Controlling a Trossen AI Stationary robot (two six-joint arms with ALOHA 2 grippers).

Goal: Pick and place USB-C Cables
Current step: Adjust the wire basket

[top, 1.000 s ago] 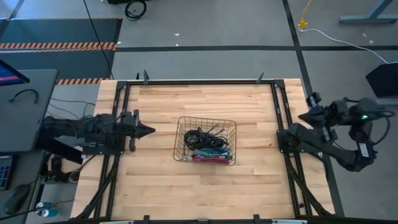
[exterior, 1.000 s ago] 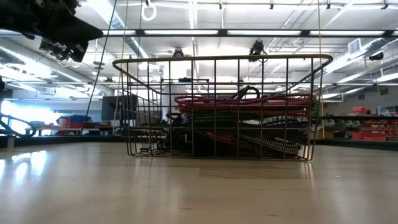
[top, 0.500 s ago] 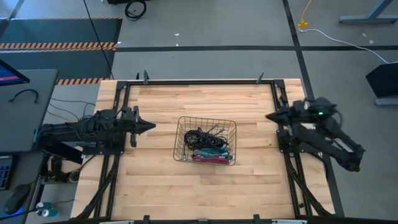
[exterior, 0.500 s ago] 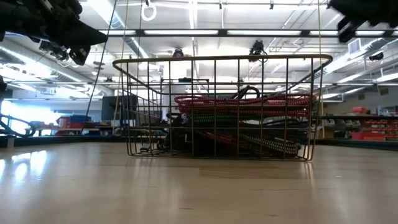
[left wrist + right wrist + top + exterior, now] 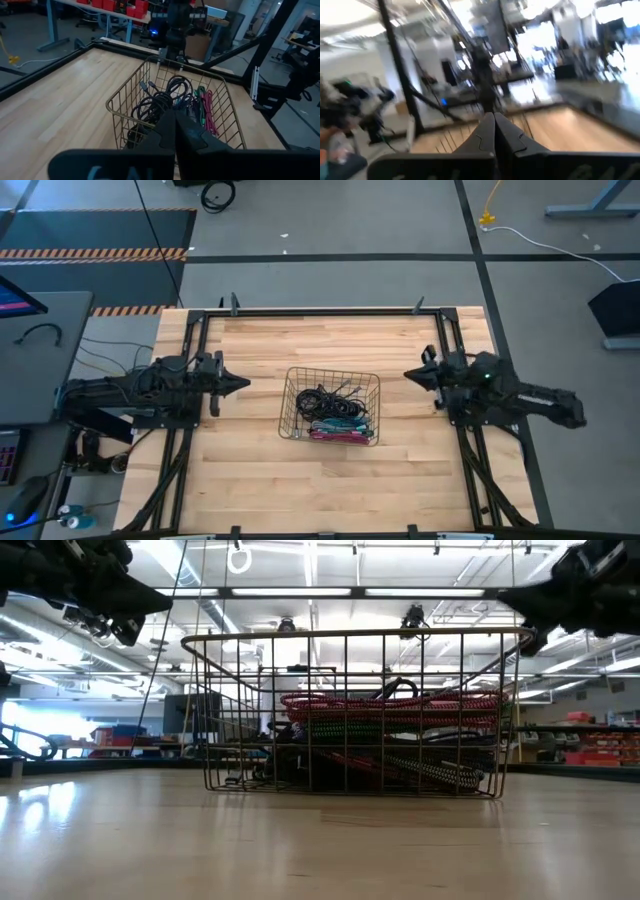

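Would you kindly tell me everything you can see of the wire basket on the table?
The wire basket is a rectangular open-topped container of thin gold-coloured metal wire, with a grid of upright bars, a thicker top rim and walls flaring slightly outward. It stands upright near the middle of the wooden table. Inside lie the USB-C cables: black coils toward one end, teal, green and magenta bundles toward the other, reaching about halfway up the walls. Neither claw touches it; the left claw and right claw hang at either side.

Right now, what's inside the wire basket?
The wire basket holds the USB-C cables: black coils toward the table's far side, teal, green and magenta bundles nearer. Whatever lies under the pile is covered.
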